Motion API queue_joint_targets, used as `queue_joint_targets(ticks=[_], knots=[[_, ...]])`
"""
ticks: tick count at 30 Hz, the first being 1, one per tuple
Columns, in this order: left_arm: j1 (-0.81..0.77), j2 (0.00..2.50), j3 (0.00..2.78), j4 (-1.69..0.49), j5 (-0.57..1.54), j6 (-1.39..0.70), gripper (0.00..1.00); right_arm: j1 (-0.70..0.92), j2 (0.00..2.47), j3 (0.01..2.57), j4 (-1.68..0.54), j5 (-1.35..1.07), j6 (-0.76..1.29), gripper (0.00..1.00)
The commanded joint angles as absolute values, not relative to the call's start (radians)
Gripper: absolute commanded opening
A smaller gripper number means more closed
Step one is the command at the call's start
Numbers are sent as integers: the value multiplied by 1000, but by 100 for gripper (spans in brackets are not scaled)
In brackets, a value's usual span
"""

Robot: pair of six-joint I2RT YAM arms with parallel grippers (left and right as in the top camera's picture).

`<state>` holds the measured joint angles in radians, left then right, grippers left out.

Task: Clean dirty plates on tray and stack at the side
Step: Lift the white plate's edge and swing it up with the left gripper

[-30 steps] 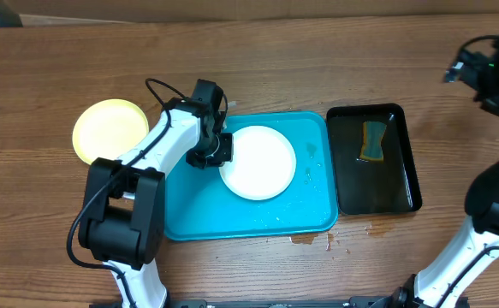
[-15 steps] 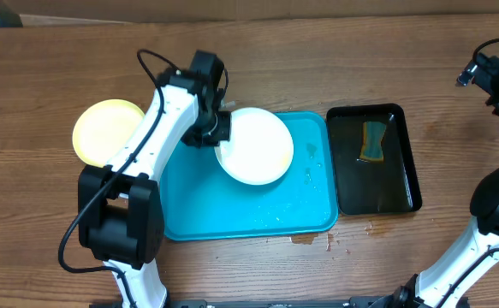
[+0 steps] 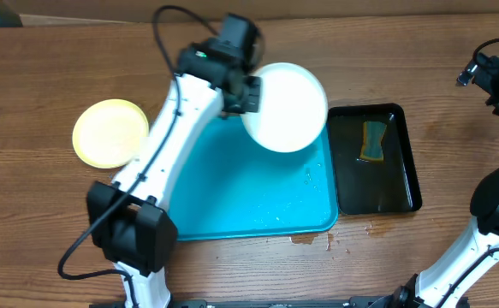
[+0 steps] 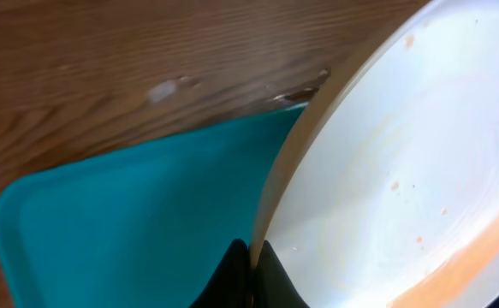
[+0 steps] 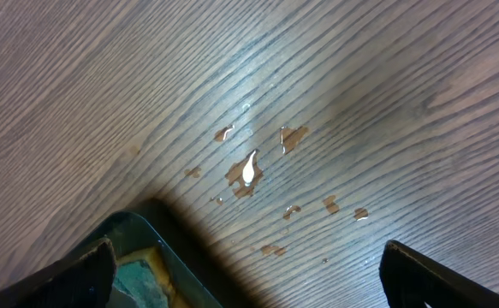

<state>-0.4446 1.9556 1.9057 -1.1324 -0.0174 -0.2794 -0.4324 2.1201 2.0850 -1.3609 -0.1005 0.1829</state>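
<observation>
The left fingers point(image 4: 230, 278) pinch the white plate point(image 3: 285, 107) by its rim, holding it above the tray's point(image 3: 232, 188) far right corner. This probably brings its smeared face near the sponge point(image 3: 372, 141) in the black tray point(image 3: 413, 171), whose rim lies just beside the plate's edge. The right fingers point(image 5: 78, 274) hang spread wide over the wet table point(image 3: 61, 68), well apart. 1 yellow plate point(image 3: 109, 131) lies left of the tray, with open stacking room around it.
</observation>
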Motion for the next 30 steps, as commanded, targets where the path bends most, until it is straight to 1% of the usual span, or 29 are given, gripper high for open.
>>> queue_joint_targets(ticks=[1, 6, 12, 15, 18, 23, 30], knots=[[-566, 1948, 1933, -1056, -134, -323, 4, -435, 2094, 2095, -1356, -98, 191, 100], [-716, 1952, 1933, -964, -274, -314, 4, -435, 2095, 2095, -1356, -98, 191, 100], [-902, 1958, 1933, -872, -673, -231, 4, -435, 2095, 2095, -1356, -98, 191, 100], [-991, 1959, 1933, -810, -855, -148, 4, -435, 2095, 2095, -1356, -97, 191, 100], [-1040, 1959, 1933, -743, -981, -61, 4, -435, 2095, 2095, -1356, -98, 191, 100], [-1087, 1959, 1933, -607, -1125, 113, 4, -435, 2095, 2095, -1356, -98, 191, 100], [-1105, 1959, 1933, -458, -1169, 311, 4, -435, 2095, 2095, -1356, -98, 191, 100]])
